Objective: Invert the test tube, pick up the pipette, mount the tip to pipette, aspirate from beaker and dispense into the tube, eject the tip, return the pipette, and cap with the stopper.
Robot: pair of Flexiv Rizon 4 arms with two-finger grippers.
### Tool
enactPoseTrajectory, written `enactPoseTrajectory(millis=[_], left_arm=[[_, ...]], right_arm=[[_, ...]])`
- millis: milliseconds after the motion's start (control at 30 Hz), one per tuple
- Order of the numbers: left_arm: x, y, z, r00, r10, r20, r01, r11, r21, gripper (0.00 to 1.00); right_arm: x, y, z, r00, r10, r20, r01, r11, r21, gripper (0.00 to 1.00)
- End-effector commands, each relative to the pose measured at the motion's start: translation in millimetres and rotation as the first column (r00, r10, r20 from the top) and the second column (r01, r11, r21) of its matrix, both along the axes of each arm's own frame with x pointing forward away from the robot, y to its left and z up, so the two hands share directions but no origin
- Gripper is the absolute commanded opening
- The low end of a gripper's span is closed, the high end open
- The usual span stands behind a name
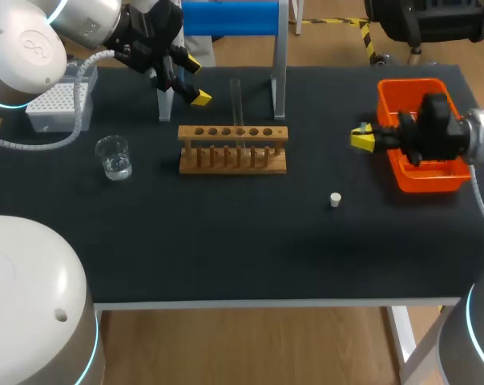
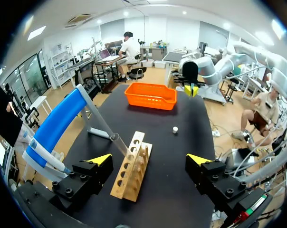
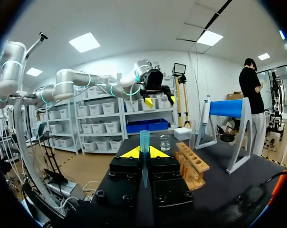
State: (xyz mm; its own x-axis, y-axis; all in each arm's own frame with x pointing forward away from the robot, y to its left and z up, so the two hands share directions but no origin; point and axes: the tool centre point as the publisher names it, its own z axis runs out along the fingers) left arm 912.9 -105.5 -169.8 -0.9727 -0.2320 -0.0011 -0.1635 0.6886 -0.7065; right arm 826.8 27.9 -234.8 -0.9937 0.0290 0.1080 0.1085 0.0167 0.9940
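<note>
A clear test tube point(image 1: 235, 100) stands upright in the wooden rack point(image 1: 232, 149) mid-table. My left gripper point(image 1: 187, 83) hangs open above the table, behind the rack's left end; in its wrist view the rack point(image 2: 134, 171) and tube point(image 2: 119, 142) lie ahead of the open left gripper point(image 2: 149, 159). The pipette point(image 2: 43, 156) hangs on the blue stand point(image 2: 58, 123) beside it. My right gripper point(image 1: 362, 138) is by the orange bin's left side, shut on a teal pipette tip point(image 3: 144, 154). A glass beaker point(image 1: 114, 156) and a white stopper point(image 1: 335, 200) sit on the mat.
The tip box point(image 1: 58, 108) stands at the back left, near the beaker. The orange bin point(image 1: 410, 95) is at the right edge, partly under my right arm. The blue stand's legs point(image 1: 279, 72) rise just behind the rack.
</note>
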Motion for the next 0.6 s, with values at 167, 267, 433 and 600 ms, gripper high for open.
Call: enactPoseTrajectory(millis=[167, 267, 433, 600], left_arm=[[-0.3, 0.4, 1.0, 1.000, 0.000, -0.003, 0.000, 1.000, 0.003, 1.00], [-0.3, 0.4, 1.0, 1.000, 0.000, -0.003, 0.000, 1.000, 0.003, 1.00], [-0.3, 0.4, 1.0, 1.000, 0.000, -0.003, 0.000, 1.000, 0.003, 1.00], [-0.3, 0.4, 1.0, 1.000, 0.000, -0.003, 0.000, 1.000, 0.003, 1.00]], right_arm=[[-12.0, -11.7, -5.6, 1.000, 0.015, 0.001, -0.015, 1.000, -0.026, 0.00], [-13.2, -12.9, -6.2, 1.000, 0.002, 0.001, -0.002, 0.999, -0.038, 0.00], [-13.2, -12.9, -6.2, 1.000, 0.002, 0.001, -0.002, 0.999, -0.038, 0.00], [-13.2, -12.9, -6.2, 1.000, 0.002, 0.001, -0.002, 0.999, -0.038, 0.00]])
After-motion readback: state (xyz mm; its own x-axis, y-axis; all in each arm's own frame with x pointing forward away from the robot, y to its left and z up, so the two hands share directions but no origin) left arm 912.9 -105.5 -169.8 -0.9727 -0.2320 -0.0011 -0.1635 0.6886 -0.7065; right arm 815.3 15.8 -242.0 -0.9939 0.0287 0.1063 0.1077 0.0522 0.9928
